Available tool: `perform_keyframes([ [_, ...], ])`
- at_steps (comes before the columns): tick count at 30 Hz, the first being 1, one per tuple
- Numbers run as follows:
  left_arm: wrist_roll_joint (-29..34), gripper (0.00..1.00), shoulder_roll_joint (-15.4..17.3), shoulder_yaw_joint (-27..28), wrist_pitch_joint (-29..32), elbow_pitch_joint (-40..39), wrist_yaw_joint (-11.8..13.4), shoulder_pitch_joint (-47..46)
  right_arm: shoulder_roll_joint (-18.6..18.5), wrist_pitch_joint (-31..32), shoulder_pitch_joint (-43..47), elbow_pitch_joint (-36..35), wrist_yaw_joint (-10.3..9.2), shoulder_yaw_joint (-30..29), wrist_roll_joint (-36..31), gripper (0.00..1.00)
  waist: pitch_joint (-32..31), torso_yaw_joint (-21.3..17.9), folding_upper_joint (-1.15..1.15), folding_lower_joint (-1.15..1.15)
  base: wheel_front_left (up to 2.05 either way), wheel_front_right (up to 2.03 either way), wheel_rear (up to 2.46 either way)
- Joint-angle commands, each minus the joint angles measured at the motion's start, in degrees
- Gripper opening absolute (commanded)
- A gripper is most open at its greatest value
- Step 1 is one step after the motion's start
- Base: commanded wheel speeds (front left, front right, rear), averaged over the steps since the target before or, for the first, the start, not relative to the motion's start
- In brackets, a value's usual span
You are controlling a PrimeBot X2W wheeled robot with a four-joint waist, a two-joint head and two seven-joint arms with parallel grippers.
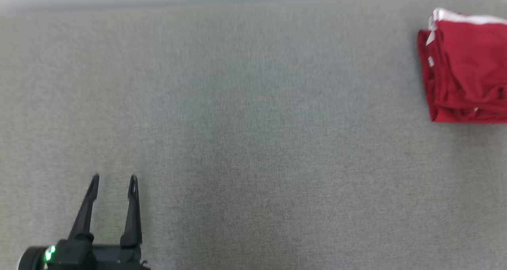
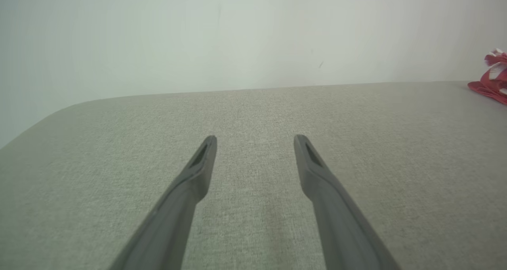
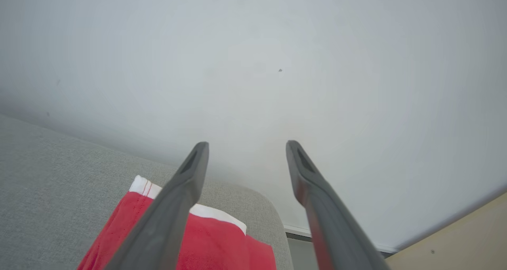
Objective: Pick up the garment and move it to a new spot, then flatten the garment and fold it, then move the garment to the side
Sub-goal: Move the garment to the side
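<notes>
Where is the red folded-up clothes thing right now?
In the head view the folded red garment lies at the far right of the grey table, near its back edge, far from the left gripper at the lower left.

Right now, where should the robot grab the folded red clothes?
Pinch the red garment by its near edge, coming from the robot's side, with the open right gripper above it. The folded layers stack along that edge, so one pinch should catch them all.
</notes>
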Motion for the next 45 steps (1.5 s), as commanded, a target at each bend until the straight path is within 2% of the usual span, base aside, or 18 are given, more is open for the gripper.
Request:
perform_keyframes([
  [1, -0.5, 1.00, -0.3, 0.5, -0.2, 0.8, 0.1, 1.5, 1.7, -0.3, 2.4, -2.8, -0.14, -3.8, -0.6, 1.00, -5.5, 0.5, 0.00, 0.01, 0.00, 0.00, 0.00],
  [4, -0.5, 1.00, -0.4, 1.6, -0.2, 1.8, 0.1, 3.3, 4.9, -0.3, 10.0, -9.6, -0.14, -11.9, -3.1, 1.00, -8.3, 0.7, 0.00, 0.01, 0.00, 0.00, 0.00],
  [9, -0.3, 1.00, -0.8, 2.8, -0.2, 2.6, 0.1, 6.0, 13.4, -0.4, 23.1, -20.0, -0.14, -23.9, -9.7, 1.00, -11.7, 1.1, 0.00, 0.01, 0.00, 0.00, 0.00],
  [12, -0.1, 1.00, -0.9, 3.1, -0.2, 3.2, 0.1, 6.5, 18.5, -0.4, 30.5, -25.1, -0.14, -28.3, -13.2, 1.00, -13.3, 1.7, 0.00, 0.01, 0.00, 0.00, 0.00],
  [13, -0.1, 1.00, -0.9, 3.1, -0.2, 3.2, 0.1, 6.5, 18.5, -0.4, 30.5, -25.1, -0.14, -28.3, -13.2, 1.00, -13.3, 1.7, 0.00, 0.01, 0.00, 0.00, 0.00],
  [20, 0.7, 1.00, -1.3, 2.1, -0.2, 3.6, 0.4, 7.6, 27.9, -0.4, 46.2, -36.4, -0.14, -37.4, -18.3, 1.00, -16.9, 4.0, 0.00, 0.01, 0.00, 0.00, 0.00],
  [29, 1.0, 1.00, -1.5, 1.6, -0.2, 5.6, 0.4, 8.5, 35.6, -0.4, 63.2, -45.7, -0.14, -42.9, -22.5, 1.00, -19.2, 5.2, 0.00, 0.01, 0.00, 0.00, 0.00],
  [34, 1.3, 1.00, -1.5, 2.2, -0.2, 6.4, 0.8, 9.5, 38.2, -0.4, 69.9, -48.2, -0.13, -43.8, -24.7, 1.00, -19.9, 5.3, 0.00, 0.01, 0.00, 0.00, 0.00],
  [40, 0.8, 1.00, -1.5, 2.5, -0.2, 6.6, 0.6, 10.5, 40.0, -0.4, 72.7, -49.2, -0.13, -44.2, -24.9, 1.00, -20.4, 4.9, 0.00, 0.01, 0.00, 0.00, 0.00],
  [45, 0.5, 1.00, -1.5, 2.2, -0.2, 7.1, 0.4, 10.5, 40.5, -0.4, 72.9, -48.0, -0.14, -41.2, -23.6, 1.00, -20.5, 4.7, 0.00, 0.01, 0.00, 0.00, 0.00],
])
